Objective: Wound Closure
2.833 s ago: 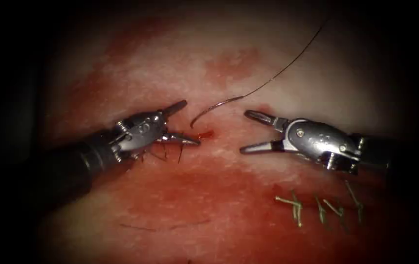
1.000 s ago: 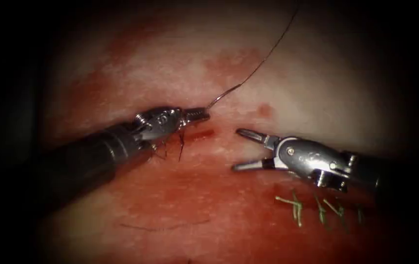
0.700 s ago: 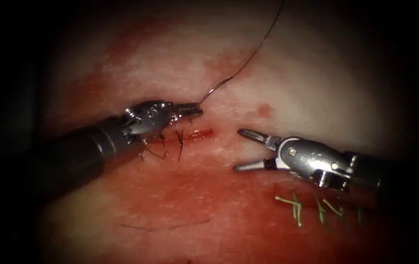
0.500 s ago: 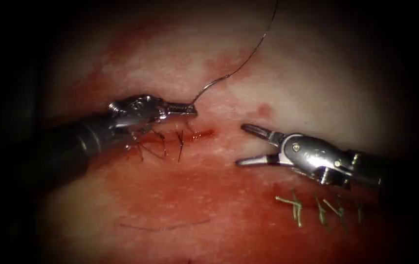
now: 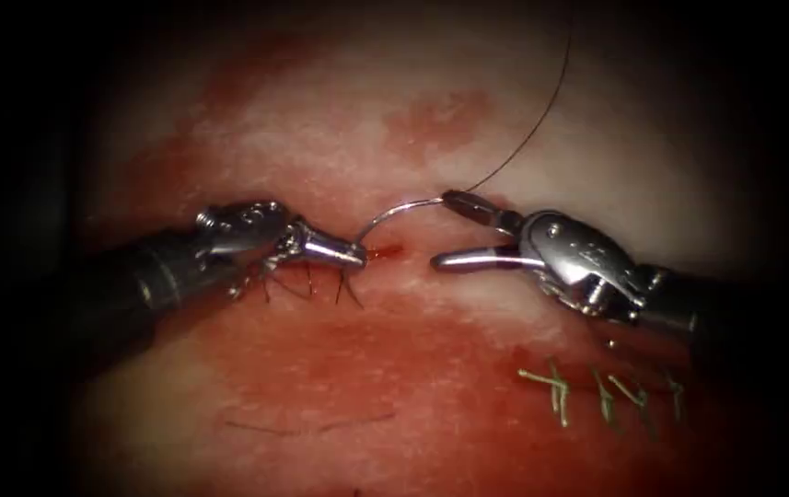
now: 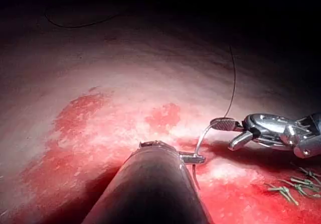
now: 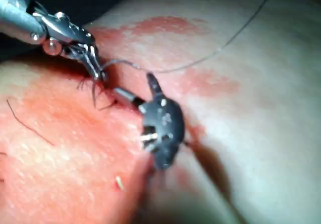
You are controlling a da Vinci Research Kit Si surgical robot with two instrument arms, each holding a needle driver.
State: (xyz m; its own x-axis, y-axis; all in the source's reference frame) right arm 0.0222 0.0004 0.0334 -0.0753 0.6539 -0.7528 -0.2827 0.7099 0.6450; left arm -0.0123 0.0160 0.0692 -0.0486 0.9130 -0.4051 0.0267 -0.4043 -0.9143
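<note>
My left tool (image 5: 355, 256) has its jaws shut on the curved needle (image 5: 394, 210) near one end, right at the red cut (image 5: 385, 249). The needle arcs up and to the right, and its far end almost touches the upper jaw of my right tool (image 5: 442, 230). That tool stands open on the cut's right side and holds nothing. Dark thread (image 5: 532, 138) rises from the needle's far end. Whether the needle's held end enters the tissue I cannot tell. The left wrist view has the left jaws (image 6: 194, 158), needle (image 6: 202, 136) and right tool (image 6: 271, 131). The right wrist view has the open right tool (image 7: 135, 88), needle (image 7: 120, 62) and left tool (image 7: 98, 73).
Dark stitches (image 5: 311, 281) with short tails cross the cut under the left tool. Several green cut thread ends (image 5: 597, 391) lie on the tissue at the lower right. Red fluid (image 5: 366, 368) stains the tissue below the cut. A loose dark strand (image 5: 311, 426) lies lower down.
The left tool has turned and dipped its tip to the cut, swinging the needle out to the right. The right tool has moved up and left to the needle's far end.
</note>
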